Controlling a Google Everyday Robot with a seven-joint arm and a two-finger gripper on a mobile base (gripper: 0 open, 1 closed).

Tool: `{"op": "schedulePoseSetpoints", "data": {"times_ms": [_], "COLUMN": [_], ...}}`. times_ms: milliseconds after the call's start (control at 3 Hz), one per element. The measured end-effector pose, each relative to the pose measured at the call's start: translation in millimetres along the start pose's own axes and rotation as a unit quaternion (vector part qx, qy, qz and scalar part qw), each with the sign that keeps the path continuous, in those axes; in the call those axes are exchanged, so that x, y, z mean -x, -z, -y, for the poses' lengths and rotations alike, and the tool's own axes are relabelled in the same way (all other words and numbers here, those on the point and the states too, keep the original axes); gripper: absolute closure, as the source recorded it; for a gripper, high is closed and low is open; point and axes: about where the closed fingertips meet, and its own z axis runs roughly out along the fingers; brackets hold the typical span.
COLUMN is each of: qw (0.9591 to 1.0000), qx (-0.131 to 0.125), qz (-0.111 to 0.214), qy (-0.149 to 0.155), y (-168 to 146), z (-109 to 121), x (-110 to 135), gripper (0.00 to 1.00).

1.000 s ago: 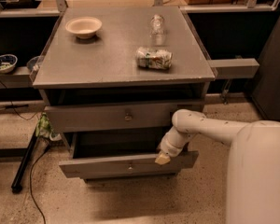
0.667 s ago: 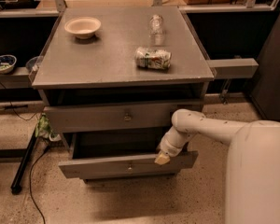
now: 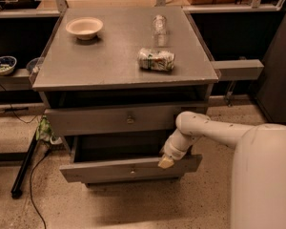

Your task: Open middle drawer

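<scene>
Gripper (image 3: pixel 166 162) rests at the flat grey wooden middle drawer (image 3: pixel 100 171) front's upper edge; we cannot tell its grip.

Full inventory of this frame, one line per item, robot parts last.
cabinet: 1, grey, centre of view
bowl: 1, cream, back left of the cabinet top
bottle: 1, clear, back right of the cabinet top
can: 1, green and white, on its side, front right of the cabinet top
upper drawer: 1, grey, just under the top
middle drawer: 1, grey, pulled out, dark inside
small bowl: 1, blue and white, low shelf at far left
black bar: 1, on the floor at left
arm: 1, white, reaching in from the right
gripper: 1, pale, at the top edge of the middle drawer's front, near its right end
</scene>
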Motion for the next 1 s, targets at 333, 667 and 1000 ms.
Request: {"op": "schedulePoseSetpoints", "data": {"times_ms": [333, 667, 1000], "qw": [1.0000, 1.0000, 1.0000], "qx": [0.000, 0.001, 0.001], "qz": [0.000, -0.001, -0.001], "qy": [0.000, 0.000, 0.000], "y": [-0.1, 0.3, 0.3], "z": [-0.1, 0.5, 0.7], "x": [-0.1, -0.5, -0.4], "gripper": [1.00, 1.00, 1.00]}}
